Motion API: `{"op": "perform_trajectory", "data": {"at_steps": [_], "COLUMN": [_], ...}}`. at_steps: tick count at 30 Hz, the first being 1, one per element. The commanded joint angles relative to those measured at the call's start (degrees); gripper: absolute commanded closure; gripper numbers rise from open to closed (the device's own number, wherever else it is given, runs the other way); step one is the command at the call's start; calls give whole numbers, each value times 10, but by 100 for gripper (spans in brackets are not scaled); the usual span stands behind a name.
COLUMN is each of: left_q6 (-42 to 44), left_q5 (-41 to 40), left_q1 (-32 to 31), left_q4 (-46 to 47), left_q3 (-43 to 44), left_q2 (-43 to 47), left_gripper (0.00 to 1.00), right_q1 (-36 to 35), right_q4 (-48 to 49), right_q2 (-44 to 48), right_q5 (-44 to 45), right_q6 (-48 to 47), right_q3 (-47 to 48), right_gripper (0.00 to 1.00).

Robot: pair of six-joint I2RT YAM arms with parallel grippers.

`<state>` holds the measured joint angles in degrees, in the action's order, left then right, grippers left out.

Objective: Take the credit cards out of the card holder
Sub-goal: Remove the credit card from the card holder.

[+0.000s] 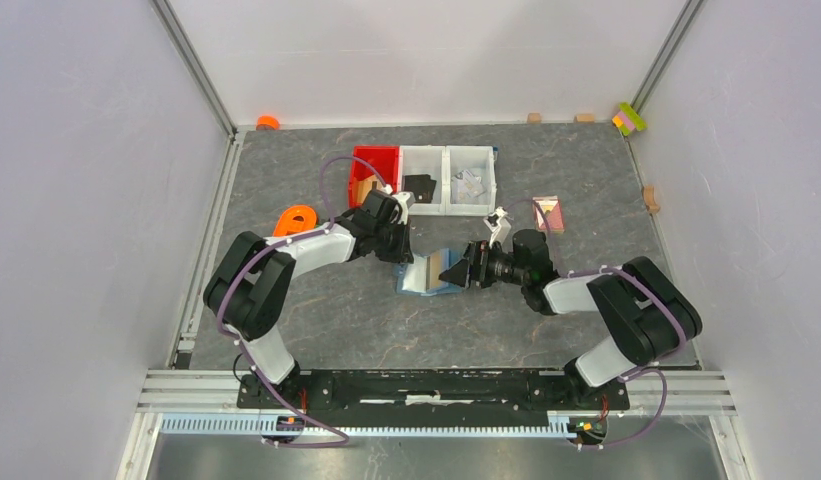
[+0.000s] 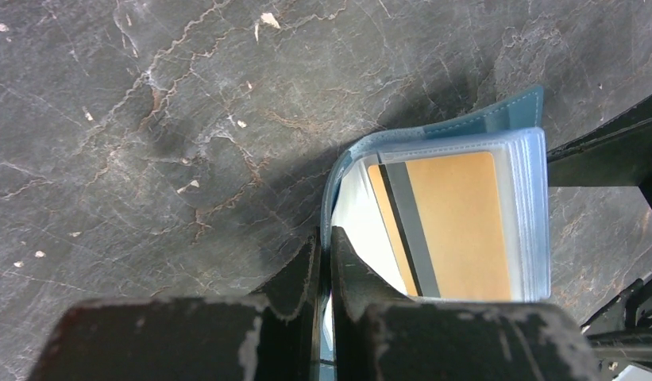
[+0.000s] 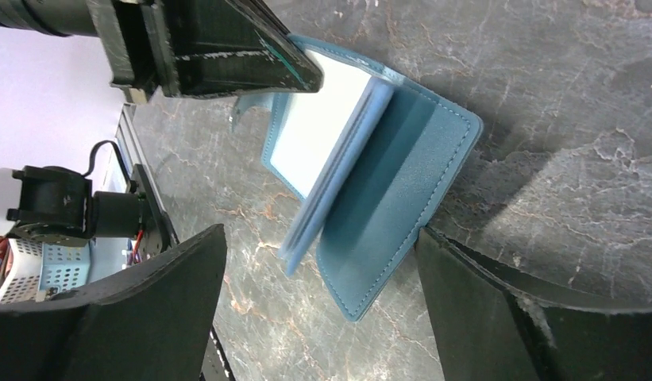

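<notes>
Robot lab, a closed test cell. The table point(image 1: 316, 330) has a dark stone-look top and is boxed in by plain pale walls point(image 1: 76, 150) set on slim metal posts point(image 1: 194, 65). Two black-and-white robot arms, the left arm point(image 1: 308, 250) and the right arm point(image 1: 571, 292), are bolted to a metal rail point(image 1: 436, 385) along the table's near edge. Sorting bins sit near the far edge: a red bin point(image 1: 376, 151) with white bins point(image 1: 446, 150) beside it. Coloured toy blocks point(image 1: 630, 118) lie at the far right corner.
</notes>
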<state>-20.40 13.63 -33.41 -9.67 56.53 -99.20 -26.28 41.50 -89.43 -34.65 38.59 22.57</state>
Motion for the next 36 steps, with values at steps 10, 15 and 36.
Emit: {"op": "perform_trajectory", "data": {"at_steps": [10, 15, 36], "left_q6": [10, 10, 11], "left_q5": [18, 16, 16], "left_q1": [-14, -14, -14], "left_q4": [18, 16, 13], "left_q3": [13, 14, 17], "left_q2": [5, 5, 2], "left_gripper": [98, 98, 98], "right_q1": [-8, -8, -37], "right_q4": [72, 79, 140], "right_q2": [33, 54, 11], "right_q5": [-19, -10, -64], "right_q6": [12, 5, 27], "right_q3": [-18, -27, -9], "right_gripper": [2, 9, 18]}}
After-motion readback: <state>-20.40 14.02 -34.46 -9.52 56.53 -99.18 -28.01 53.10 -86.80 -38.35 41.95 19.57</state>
